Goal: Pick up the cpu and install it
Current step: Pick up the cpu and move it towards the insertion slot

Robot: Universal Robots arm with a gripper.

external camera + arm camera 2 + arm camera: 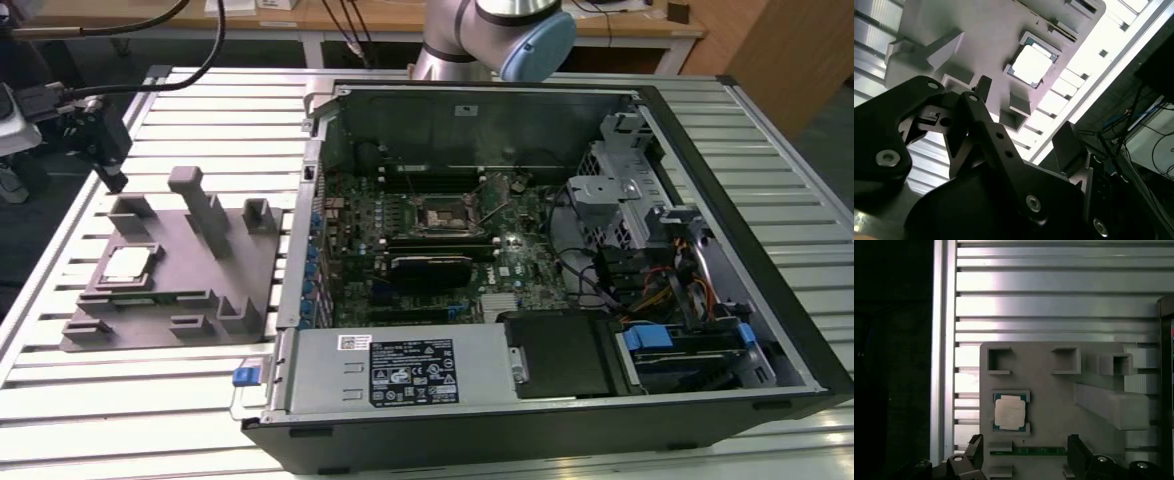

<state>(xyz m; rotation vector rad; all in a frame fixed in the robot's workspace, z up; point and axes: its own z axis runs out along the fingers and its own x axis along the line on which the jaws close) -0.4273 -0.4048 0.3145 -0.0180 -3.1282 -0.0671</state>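
Exterior view: arm (461,40) base behind PC case (534,250). Gripper (107,165) at the exterior view's left, pointing down, by far end of fixture (174,300). Cpu (127,266) lies flat in a fixture recess, apart from gripper.
Second wrist view: gripper (1025,110) jaws wide apart, nothing held; cpu (1031,65) beyond fingertips.
First wrist view: fingers (974,447) spread, empty; cpu (1010,412) near, untouched.
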